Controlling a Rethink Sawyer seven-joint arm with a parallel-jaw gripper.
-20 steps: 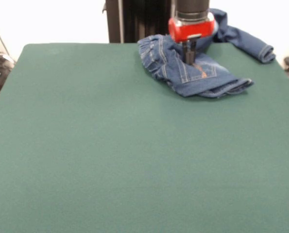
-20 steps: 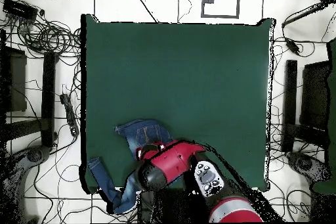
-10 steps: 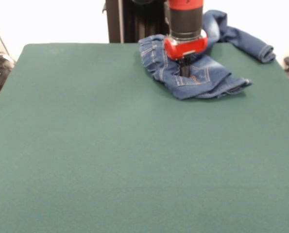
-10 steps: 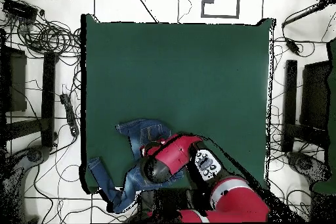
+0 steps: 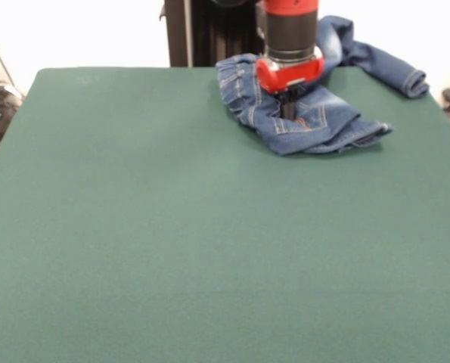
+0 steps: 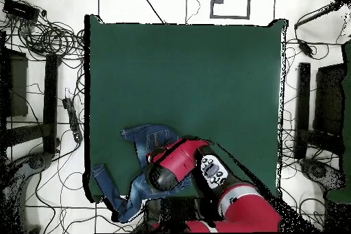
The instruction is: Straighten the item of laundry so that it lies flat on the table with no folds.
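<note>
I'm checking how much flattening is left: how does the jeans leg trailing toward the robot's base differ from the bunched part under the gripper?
The trailing leg stretches out long and thin, hanging over the table edge; the bunched part is folded on itself and lies wholly on the table. The gripper presses into the bunched part and is clear of the trailing leg. Both are the same blue denim.

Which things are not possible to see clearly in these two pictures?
- Gripper state: front view shows only dark tips pressed into the jeans; overhead, the arm covers it.
- Jeans under the arm: hidden overhead.
- One leg beyond the table edge: its part behind the gripper is hidden in the front view by the arm.
</note>
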